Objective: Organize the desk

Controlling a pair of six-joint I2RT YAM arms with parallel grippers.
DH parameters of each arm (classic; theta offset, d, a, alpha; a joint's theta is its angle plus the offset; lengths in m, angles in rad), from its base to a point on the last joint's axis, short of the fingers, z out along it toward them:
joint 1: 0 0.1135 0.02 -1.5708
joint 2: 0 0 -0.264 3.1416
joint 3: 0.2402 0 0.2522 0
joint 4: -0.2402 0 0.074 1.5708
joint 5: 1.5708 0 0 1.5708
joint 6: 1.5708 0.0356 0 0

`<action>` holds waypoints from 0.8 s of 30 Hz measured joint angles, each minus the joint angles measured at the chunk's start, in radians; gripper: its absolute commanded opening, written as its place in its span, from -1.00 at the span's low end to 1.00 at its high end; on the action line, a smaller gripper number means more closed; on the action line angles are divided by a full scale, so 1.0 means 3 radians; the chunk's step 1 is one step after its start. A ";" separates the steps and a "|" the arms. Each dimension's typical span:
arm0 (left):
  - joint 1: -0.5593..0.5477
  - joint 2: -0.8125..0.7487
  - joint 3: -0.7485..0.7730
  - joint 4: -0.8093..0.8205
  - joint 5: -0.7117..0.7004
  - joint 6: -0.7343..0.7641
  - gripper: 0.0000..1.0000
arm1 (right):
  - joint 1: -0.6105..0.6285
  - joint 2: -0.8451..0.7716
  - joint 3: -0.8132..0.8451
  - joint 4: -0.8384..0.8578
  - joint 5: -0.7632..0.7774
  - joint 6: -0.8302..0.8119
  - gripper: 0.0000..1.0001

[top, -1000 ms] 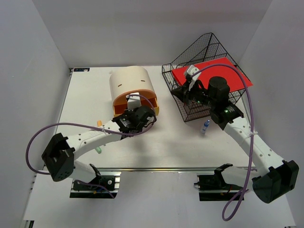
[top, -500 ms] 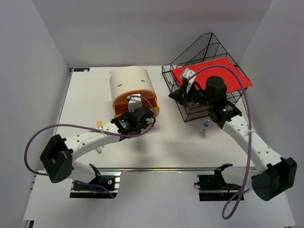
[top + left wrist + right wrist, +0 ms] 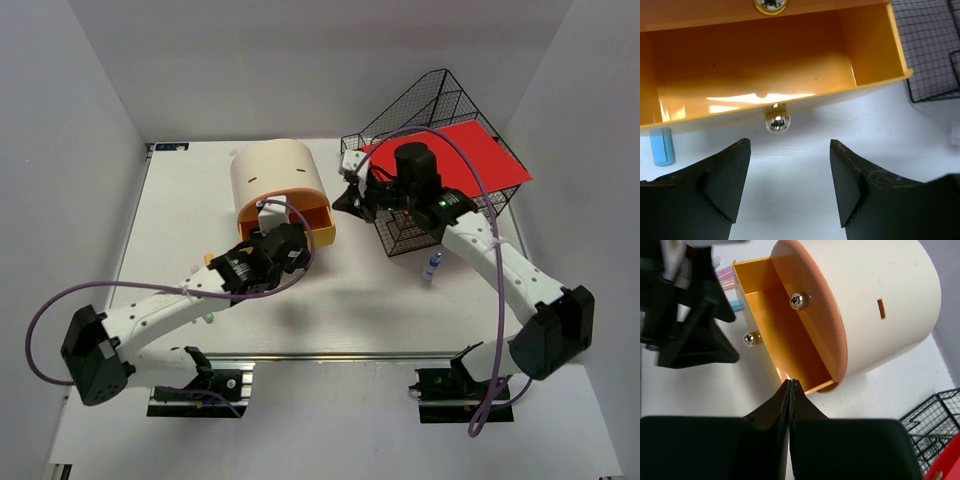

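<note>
Left pincer (image 3: 788, 146) wide, right pincer (image 3: 791, 382) closed — flat white desk (image 3: 380, 300), silver rail (image 3: 350, 355) along near edge.

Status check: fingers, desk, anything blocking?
Left gripper open at the knob, nothing held. Right gripper shut, empty. Drawer pulled out, looks empty; blue-capped item loose on desk. Nothing blocking.

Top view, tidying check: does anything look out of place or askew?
The red sheet lies crooked across the black wire rack, overhanging its edge. A small blue-tipped item lies loose on the desk beside it.
</note>
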 measured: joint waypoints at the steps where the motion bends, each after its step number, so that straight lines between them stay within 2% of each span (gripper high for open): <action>1: 0.0000 -0.0074 -0.0027 -0.0005 0.0027 0.0013 0.48 | 0.0025 0.0081 0.0083 -0.0041 0.0010 -0.0066 -1.00; 15: 0.0001 -0.1450 -0.0159 -0.0338 0.0195 0.0066 0.41 | 0.0291 0.1049 0.0830 -0.0420 0.0381 -0.0448 -1.00; 24: 0.0004 -0.1855 -0.0153 -0.0699 0.0071 0.0043 0.45 | 0.0421 0.1438 0.1156 -0.0483 0.0910 -0.0437 -1.00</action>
